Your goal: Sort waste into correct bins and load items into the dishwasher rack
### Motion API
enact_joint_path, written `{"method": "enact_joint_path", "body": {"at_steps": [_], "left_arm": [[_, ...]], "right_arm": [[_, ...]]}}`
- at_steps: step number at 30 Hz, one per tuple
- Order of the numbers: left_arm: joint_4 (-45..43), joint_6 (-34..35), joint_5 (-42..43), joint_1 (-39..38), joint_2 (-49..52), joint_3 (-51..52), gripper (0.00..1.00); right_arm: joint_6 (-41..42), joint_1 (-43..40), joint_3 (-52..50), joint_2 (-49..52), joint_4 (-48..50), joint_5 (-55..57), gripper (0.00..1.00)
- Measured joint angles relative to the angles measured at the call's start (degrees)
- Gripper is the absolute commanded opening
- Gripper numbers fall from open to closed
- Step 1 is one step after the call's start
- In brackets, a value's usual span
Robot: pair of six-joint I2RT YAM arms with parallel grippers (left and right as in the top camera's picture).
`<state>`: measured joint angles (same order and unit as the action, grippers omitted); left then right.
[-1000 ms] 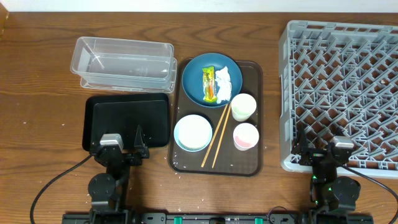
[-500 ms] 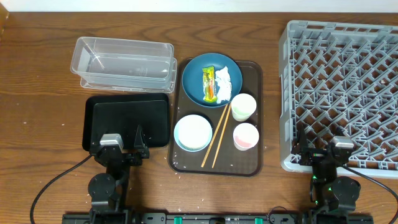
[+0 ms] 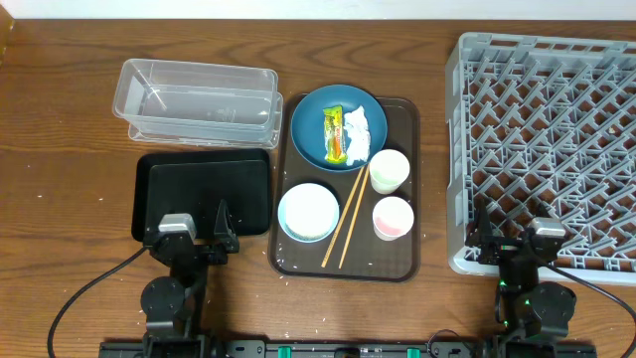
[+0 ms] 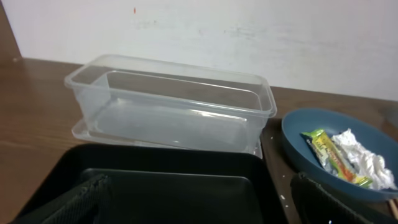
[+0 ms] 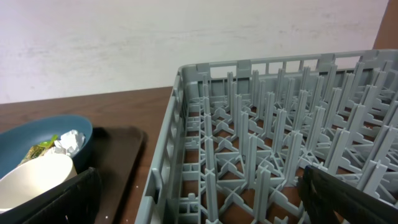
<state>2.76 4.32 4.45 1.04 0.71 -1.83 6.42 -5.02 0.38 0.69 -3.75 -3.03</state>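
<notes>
Sitting on the brown serving tray, the blue dish is loaded with the snack wrapper and tissue. The white bowl, cream cup, pink cup and chopsticks are kept there too. The clear tub and black tray are parked left of it, the rack right. The left gripper and right gripper are held wide apart.
</notes>
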Motion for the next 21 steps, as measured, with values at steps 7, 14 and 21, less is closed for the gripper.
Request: {"method": "enact_joint_path", "body": {"at_steps": [7,14,21], "left_arm": [[5.7,5.0,1.0,0.0,6.8,-2.8,0.94],[16.5,6.2,1.6,0.0,22.5,-20.0,0.94],[38.4,6.2,1.8,0.0,42.5,-41.4,0.95]], "right_arm": [[0.8,0.0,3.8,1.8,-5.9,0.0,0.99],[1.1,0.0,21.5,15.5,-17.6,0.0,0.99],[1.3,0.0,39.3,34.2,-31.7,-0.7,0.99]]}}
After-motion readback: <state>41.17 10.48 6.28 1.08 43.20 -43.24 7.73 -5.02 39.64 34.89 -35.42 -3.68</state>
